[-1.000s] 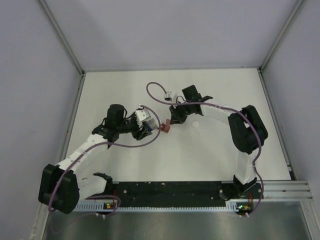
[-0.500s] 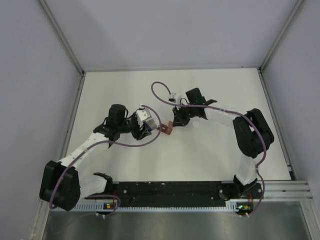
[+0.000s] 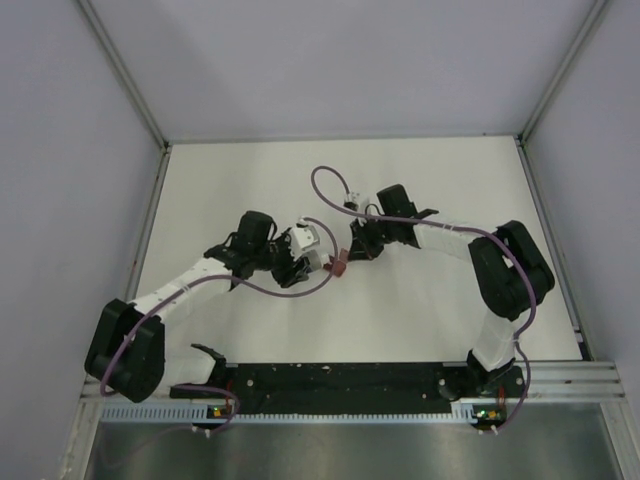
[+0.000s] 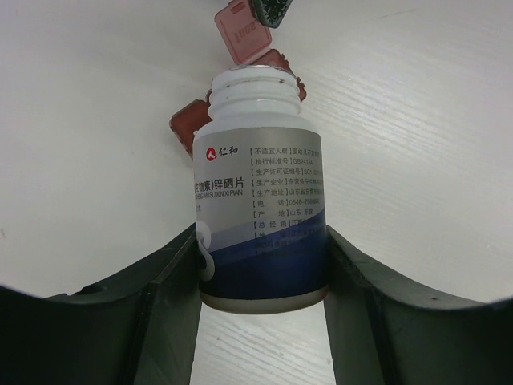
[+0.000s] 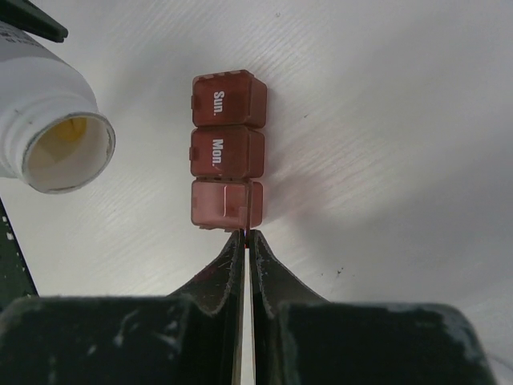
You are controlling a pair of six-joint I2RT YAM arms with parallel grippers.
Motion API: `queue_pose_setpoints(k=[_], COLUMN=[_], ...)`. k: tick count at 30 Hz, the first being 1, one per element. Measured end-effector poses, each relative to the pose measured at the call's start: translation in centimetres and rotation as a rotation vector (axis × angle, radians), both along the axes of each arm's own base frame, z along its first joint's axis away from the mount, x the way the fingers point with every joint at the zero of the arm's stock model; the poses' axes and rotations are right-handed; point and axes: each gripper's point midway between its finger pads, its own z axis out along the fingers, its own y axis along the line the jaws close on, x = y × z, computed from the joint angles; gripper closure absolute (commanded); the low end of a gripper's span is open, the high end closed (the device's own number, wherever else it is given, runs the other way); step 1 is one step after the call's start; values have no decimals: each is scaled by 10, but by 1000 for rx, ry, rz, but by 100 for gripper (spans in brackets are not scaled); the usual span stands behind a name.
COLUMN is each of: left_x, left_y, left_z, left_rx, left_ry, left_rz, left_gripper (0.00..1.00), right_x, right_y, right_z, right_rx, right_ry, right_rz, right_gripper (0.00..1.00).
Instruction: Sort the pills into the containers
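Note:
My left gripper [image 4: 260, 241] is shut on a white pill bottle [image 4: 260, 184] with a blue label, its cap off. The bottle lies nearly level, its mouth [image 5: 66, 154] beside the containers, and yellow pills [image 5: 64, 132] show inside. The containers [image 5: 227, 144] are a red-brown strip of three on the table; two lids read "Sun." and "Mon." and are down. The third compartment's lid [image 4: 240, 32] stands up. My right gripper [image 5: 245, 234] is shut on that lid's edge. From above, the bottle [image 3: 308, 240] and the containers [image 3: 337, 266] sit between both grippers.
The white table [image 3: 250, 180] has grey walls on three sides. Purple cables [image 3: 325, 185] loop off both wrists. A black rail [image 3: 330, 380] with the arm bases runs along the near edge.
My left arm has lowered the bottle a little, beside the containers. The right gripper and the containers have shifted slightly right and nearer.

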Motion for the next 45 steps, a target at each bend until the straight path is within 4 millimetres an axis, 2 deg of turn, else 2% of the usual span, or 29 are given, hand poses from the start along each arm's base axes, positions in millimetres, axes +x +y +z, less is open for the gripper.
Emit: queue_pose_setpoints(k=[6,14,23,36,45], left_x=[-3,3,8,9,7], left_y=[-9,-14,-26,-27,-32], left_z=[-9,-19,-18,-26,-31], left_rx=[31,42,27,38,44], left_ry=[20,51,55,92,117], left_rz=[-26,16,102,168,176], left_gripper=[100,100,100,100,100], right_x=[1,3,4,12,19], right_y=[-3,-6,-6,-16,-23], right_z=[-1,-1,-1,-5,2], right_rx=[13,21,31,28,41], right_ry=[13,17,18,23,-9], right_rz=[-11,-32,-61,-160,-223], right_gripper=[100,100,100,100,100])
